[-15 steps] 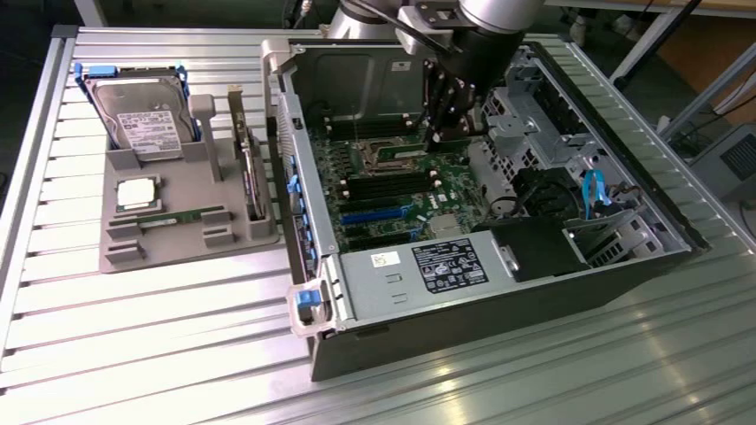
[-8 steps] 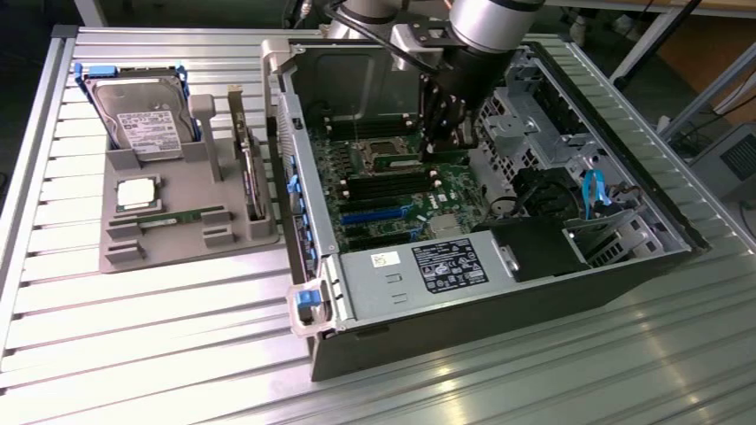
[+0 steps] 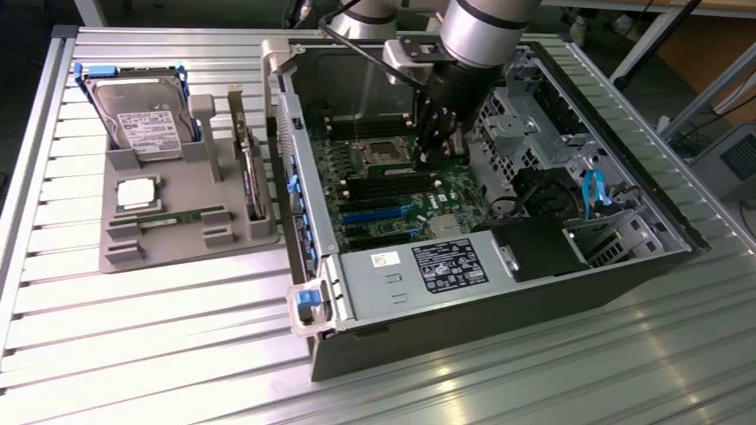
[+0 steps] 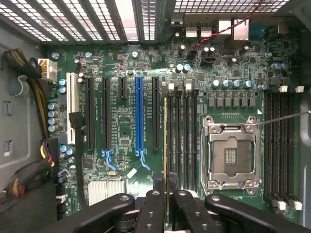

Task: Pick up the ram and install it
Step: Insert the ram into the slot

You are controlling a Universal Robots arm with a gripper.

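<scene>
My gripper [image 4: 165, 187] is inside the open computer case [image 3: 497, 292], low over the motherboard [image 4: 121, 131]. It is shut on the ram [image 4: 165, 141], which appears edge-on as a thin green-gold line between the black fingers [image 4: 151, 204]. The stick runs along the outermost black memory slot [image 4: 173, 136], on the side away from the empty processor socket [image 4: 229, 153]. Whether it is seated in the slot I cannot tell. In the exterior view the gripper [image 3: 433, 146] hangs over the board near the socket [image 3: 384, 150]. A second green stick [image 3: 177, 217] lies flat in the grey tray [image 3: 124, 252].
The tray at the exterior view's left also holds a hard drive [image 3: 142, 119], a silver processor [image 3: 136, 190] and an upright expansion card [image 3: 248, 168]. Around the gripper are the case walls, a drive cage [image 3: 532, 124], blue cables [image 3: 594, 190], a grey power supply [image 3: 537, 248] and more memory slots [image 4: 279, 141].
</scene>
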